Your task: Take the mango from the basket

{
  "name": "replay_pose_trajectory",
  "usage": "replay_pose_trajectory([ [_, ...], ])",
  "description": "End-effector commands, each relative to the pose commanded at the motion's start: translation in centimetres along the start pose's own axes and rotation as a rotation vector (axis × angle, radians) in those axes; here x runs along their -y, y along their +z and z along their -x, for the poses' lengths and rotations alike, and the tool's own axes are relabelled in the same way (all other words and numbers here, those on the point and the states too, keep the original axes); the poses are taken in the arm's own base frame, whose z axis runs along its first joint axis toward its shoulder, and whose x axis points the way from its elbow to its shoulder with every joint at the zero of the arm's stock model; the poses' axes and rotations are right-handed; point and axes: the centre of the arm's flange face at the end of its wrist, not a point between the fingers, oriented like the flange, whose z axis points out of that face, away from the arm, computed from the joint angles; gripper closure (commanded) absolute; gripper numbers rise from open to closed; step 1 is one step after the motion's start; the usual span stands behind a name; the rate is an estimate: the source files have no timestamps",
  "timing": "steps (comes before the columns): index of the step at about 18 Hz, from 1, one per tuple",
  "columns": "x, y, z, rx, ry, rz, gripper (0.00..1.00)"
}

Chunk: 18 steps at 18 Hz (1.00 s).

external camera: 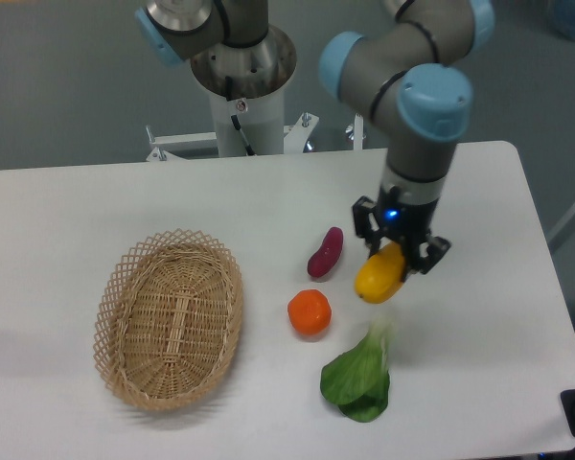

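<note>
Mango (pixel 379 274) clamped in end effector (pixel 400 251)

The gripper (pixel 397 253) holds the mango (pixel 379 274) between its fingers (pixel 363 221), lifted above the white worktop (pixel 96 206) — well to the right of the wicker basket (pixel 169 331). A purple-red vegetable (pixel 325 253) lies just left of the mango, with the orange (pixel 309 312) and a leafy green (pixel 359 374) below.
</note>
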Motion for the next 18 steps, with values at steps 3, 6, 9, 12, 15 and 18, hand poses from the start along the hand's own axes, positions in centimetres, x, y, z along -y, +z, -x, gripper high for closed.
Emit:
replay_pose_trajectory([
  [3,-0.41,0.41,0.6,-0.004,-0.008,-0.001,0.53],
  [6,-0.49,0.53,0.73,-0.001,-0.009,-0.003,0.53],
  [9,-0.78,0.51,0.75,-0.004,-0.016,-0.002,0.53],
  [12,-0.78,0.48,0.69,-0.004,-0.014,-0.002,0.53],
  [15,-0.79,0.34,0.8,-0.002,-0.015,-0.007,0.53],
  [18,-0.9,0.45,0.77,-0.003,-0.017,-0.008,0.53],
])
